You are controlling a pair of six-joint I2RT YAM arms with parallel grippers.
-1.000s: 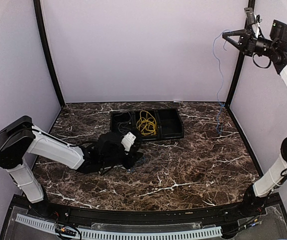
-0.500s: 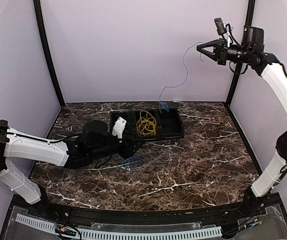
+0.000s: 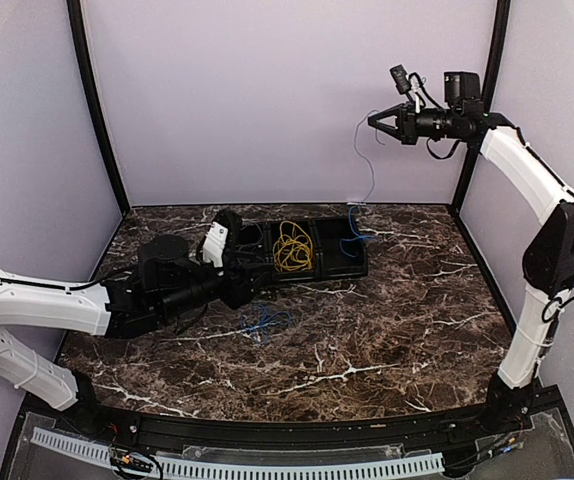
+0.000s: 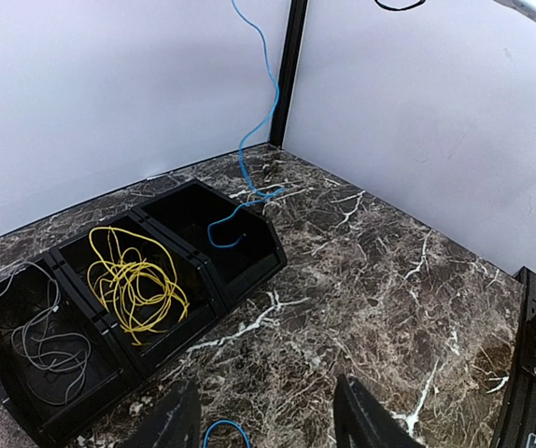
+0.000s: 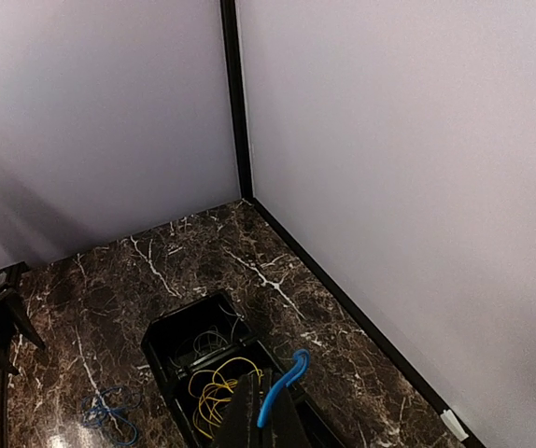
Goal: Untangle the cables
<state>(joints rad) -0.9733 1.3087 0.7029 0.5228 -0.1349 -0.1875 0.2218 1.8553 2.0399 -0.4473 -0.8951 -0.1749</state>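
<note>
High above the tray [image 3: 337,272], a blue cable [image 3: 371,170] is pinched by the right gripper [image 3: 373,124] — its tail lying in the end compartment; the left gripper [image 4: 266,397] is spread.

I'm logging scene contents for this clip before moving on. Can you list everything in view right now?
tray: one, black, three compartments, far middle of the table
yellow cable: one tangle, yellow, in the tray's middle compartment
grey cable: one loose tangle, grey, in the tray's end compartment on the left arm's side
hanging blue cable: one, blue, runs from the right gripper down into the tray's other end compartment
blue cable bundle: one, blue, on the table in front of the tray
table: one, dark brown marble with white veins
left gripper: open, raised well above the table and the blue cable bundle
right gripper: shut on the hanging blue cable, high above the tray
</note>
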